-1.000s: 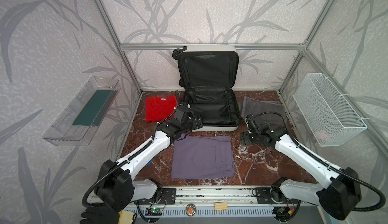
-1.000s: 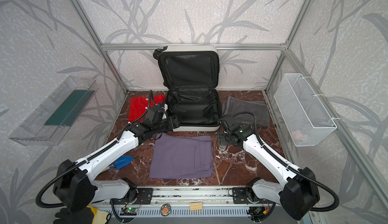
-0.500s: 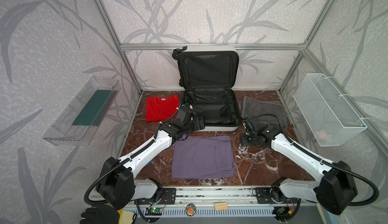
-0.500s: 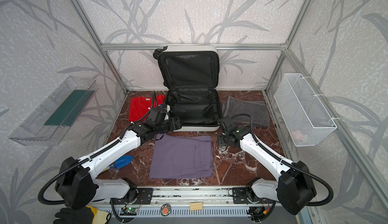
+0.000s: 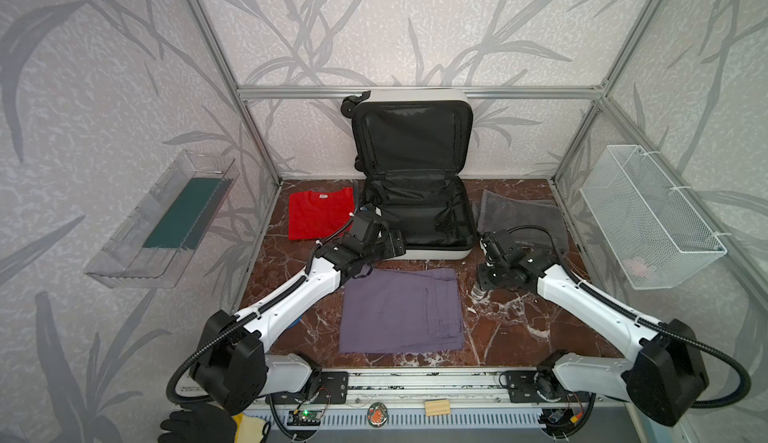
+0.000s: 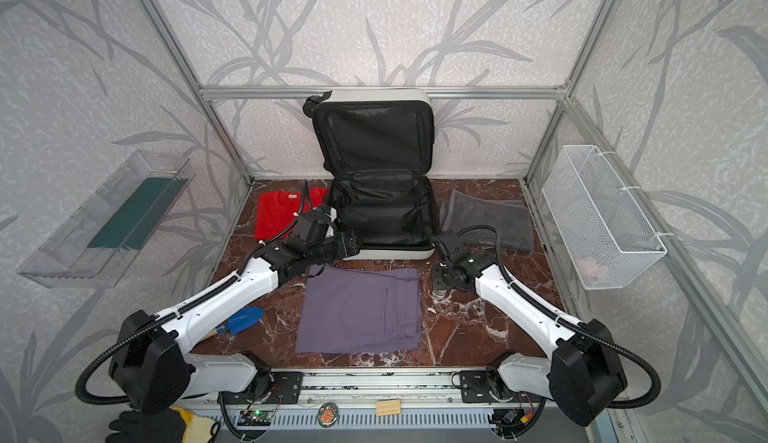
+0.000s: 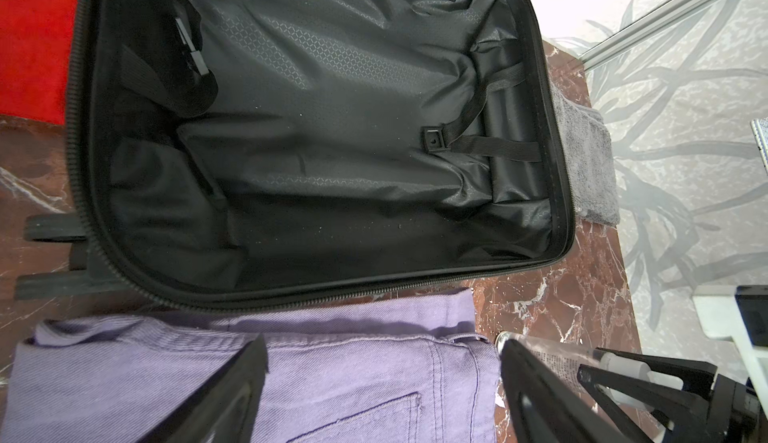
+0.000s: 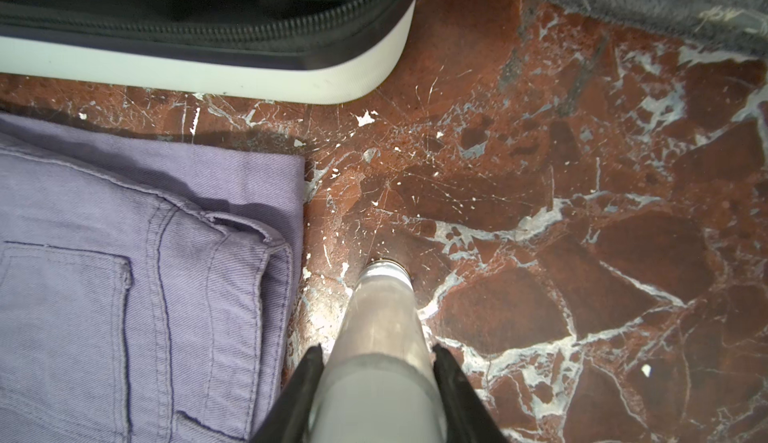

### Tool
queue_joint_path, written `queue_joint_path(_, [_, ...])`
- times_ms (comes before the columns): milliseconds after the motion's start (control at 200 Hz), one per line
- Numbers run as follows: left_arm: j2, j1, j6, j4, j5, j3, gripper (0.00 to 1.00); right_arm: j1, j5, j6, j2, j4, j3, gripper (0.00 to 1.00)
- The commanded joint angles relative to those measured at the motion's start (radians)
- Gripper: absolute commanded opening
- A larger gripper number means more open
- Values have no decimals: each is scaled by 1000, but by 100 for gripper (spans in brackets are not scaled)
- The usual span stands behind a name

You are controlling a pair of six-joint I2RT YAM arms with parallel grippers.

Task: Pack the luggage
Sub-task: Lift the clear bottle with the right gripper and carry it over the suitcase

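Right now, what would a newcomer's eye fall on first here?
The open white suitcase at the back centre, its black lining empty. Folded purple trousers lie in front of it, a red shirt to its left, and the right gripper clasps a small silvery bottle standing beside the trousers.

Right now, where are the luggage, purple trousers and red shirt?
luggage [image 5: 440, 253]: in a top view, white front wall.
purple trousers [image 5: 401, 310]: in a top view, middle.
red shirt [image 5: 320, 216]: in a top view, middle.
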Motion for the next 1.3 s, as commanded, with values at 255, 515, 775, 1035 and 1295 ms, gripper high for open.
queue_joint_path(255, [-5, -7, -34, 7, 14, 39, 89, 2, 17, -20, -121, -47, 59, 14])
queue_joint_path(515, [1, -7, -45, 0, 42, 89, 90, 3, 23, -44, -185, -111, 162, 12])
queue_joint_path(775, [0, -7, -59, 0, 53, 135, 89, 4, -59, -42, -210, -114, 285, 12])
queue_joint_path(1035, [51, 15, -120, 34, 129, 207, 90, 3, -145, -8, -128, 2, 421, 11])
queue_joint_path(1295, [121, 103, -357, 205, 300, 234, 90, 3, -223, 106, 28, 222, 508, 11])
